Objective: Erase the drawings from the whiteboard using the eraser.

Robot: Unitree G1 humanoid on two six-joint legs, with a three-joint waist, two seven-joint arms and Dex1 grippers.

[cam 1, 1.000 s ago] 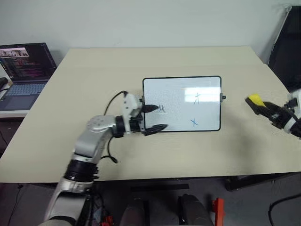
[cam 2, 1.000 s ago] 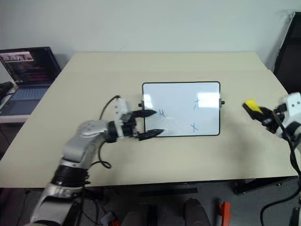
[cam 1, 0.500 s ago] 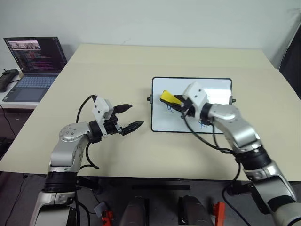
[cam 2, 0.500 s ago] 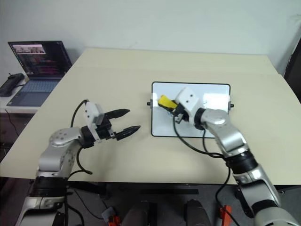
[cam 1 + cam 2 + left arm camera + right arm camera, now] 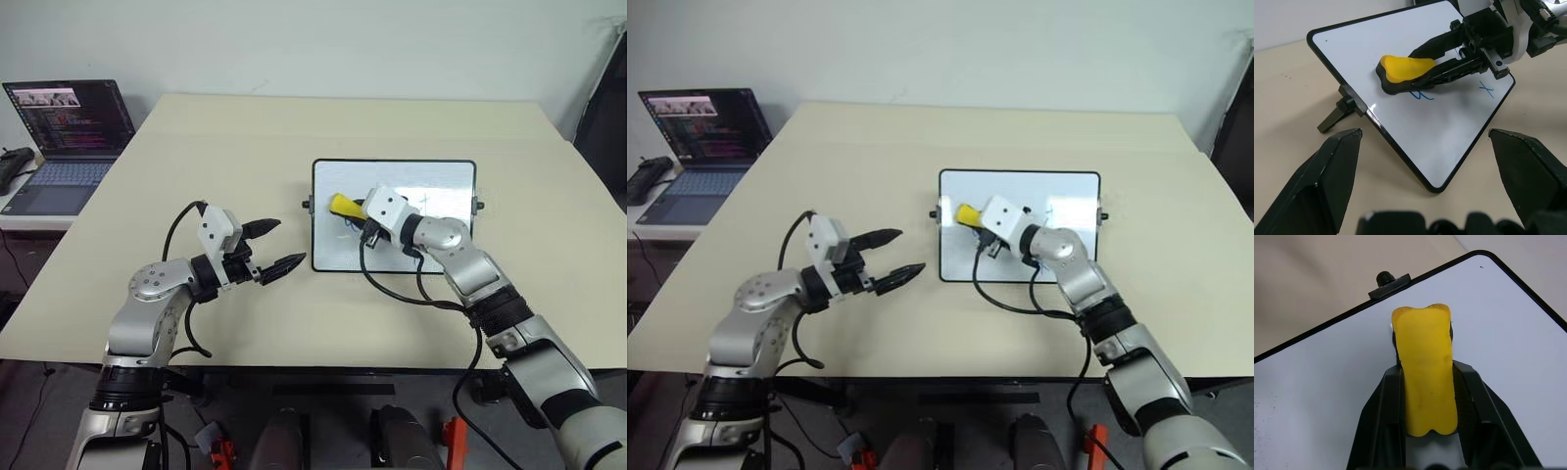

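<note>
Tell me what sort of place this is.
Probably an office or lab: a plain beige table against a bare wall, an open laptop on a side desk, and a small framed whiteboard.

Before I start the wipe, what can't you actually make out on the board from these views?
- Third drawing: in the head views the right gripper and eraser cover that part of the whiteboard.
- Squiggle: its top is under the eraser in the left wrist view.
- Eraser contact: no view settles whether its dark underside touches the board.
- Marks in the right wrist view: hidden under the eraser.
</note>
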